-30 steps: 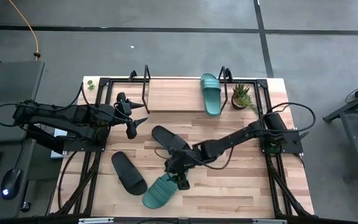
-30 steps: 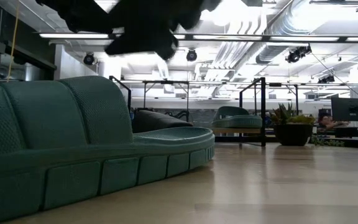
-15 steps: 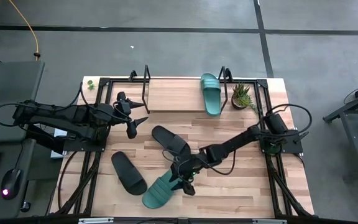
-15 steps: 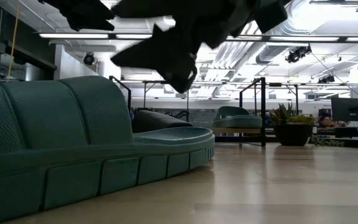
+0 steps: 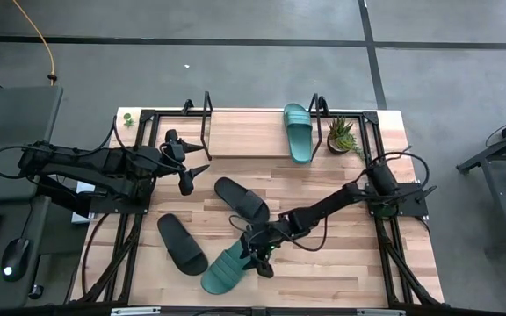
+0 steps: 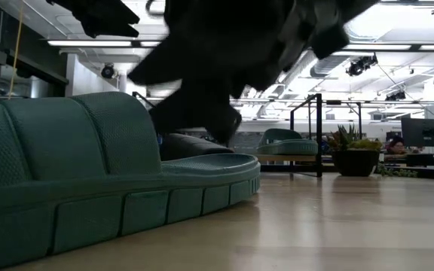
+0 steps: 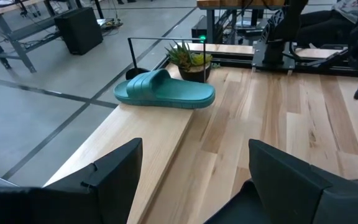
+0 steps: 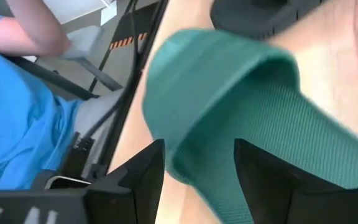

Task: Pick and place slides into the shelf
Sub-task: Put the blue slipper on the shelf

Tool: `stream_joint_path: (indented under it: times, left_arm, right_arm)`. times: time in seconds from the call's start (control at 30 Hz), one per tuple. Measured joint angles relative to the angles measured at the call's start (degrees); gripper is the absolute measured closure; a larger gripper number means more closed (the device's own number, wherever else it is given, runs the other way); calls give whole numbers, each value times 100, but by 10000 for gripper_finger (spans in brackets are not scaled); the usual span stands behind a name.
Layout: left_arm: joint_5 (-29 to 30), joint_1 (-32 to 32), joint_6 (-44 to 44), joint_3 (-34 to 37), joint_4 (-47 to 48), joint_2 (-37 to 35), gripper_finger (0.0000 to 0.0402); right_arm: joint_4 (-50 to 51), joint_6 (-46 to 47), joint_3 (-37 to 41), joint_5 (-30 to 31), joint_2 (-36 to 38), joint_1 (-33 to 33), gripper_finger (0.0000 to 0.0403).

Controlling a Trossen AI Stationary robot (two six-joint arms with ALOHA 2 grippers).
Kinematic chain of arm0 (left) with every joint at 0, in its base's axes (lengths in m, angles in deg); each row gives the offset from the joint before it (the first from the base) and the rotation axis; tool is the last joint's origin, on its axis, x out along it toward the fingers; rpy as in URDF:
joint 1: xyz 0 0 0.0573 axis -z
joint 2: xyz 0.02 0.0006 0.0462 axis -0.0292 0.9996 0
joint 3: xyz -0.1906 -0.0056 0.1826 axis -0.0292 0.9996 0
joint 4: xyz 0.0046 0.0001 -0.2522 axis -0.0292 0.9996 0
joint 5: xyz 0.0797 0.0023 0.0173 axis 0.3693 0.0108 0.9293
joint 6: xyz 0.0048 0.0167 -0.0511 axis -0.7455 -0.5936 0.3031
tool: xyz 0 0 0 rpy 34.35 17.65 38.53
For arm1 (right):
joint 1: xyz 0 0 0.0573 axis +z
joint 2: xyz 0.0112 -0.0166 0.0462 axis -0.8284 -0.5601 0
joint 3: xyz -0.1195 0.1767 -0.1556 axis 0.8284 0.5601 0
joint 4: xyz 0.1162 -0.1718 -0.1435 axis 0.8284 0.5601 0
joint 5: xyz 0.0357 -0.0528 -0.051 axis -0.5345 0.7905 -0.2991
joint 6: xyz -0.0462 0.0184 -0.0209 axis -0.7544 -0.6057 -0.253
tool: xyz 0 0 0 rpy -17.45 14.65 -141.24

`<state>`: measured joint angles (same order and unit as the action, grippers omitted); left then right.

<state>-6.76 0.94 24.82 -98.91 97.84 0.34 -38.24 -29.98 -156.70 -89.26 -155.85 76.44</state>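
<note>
A teal slide (image 5: 227, 270) lies flat on the table near its front edge, filling the left of the low view (image 6: 89, 181). My right gripper (image 5: 257, 258) hangs open just above its heel end. In the right wrist view the fingers (image 8: 135, 180) stand on either side of the strap's edge (image 8: 197, 124). Another teal slide (image 5: 298, 132) lies on the shelf (image 5: 249, 133). Two black slides (image 5: 242, 199) (image 5: 181, 243) lie on the table. My left gripper (image 5: 188, 172) waits open at the table's left, raised.
A small potted plant (image 5: 341, 134) stands at the shelf's right end, beside the teal slide there. The shelf's black tube ends (image 5: 206, 123) rise at both sides. A person in a blue shirt (image 8: 17, 130) sits beyond the table's near edge.
My right gripper has come down toward the teal slide near the front edge, shifting a little toward that edge and rolling about its own line. Its fingers have stayed apart. No slide has moved.
</note>
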Motion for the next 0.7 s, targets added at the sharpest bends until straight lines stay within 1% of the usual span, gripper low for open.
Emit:
stream_joint_path:
  times: [0.13, 0.33, 0.7]
  left_arm:
    - [0, 0, 0, 0, 3, 0, 128]
    - [-2, 0, 0, 0, 2, 2, 128]
    - [0, 0, 0, 0, 2, 2, 128]
  right_arm:
    - [-81, 7, 7, -180, -62, 3, 219]
    - [-241, 96, 7, -278, -67, 18, 219]
    - [-397, 117, 4, -278, -142, 16, 219]
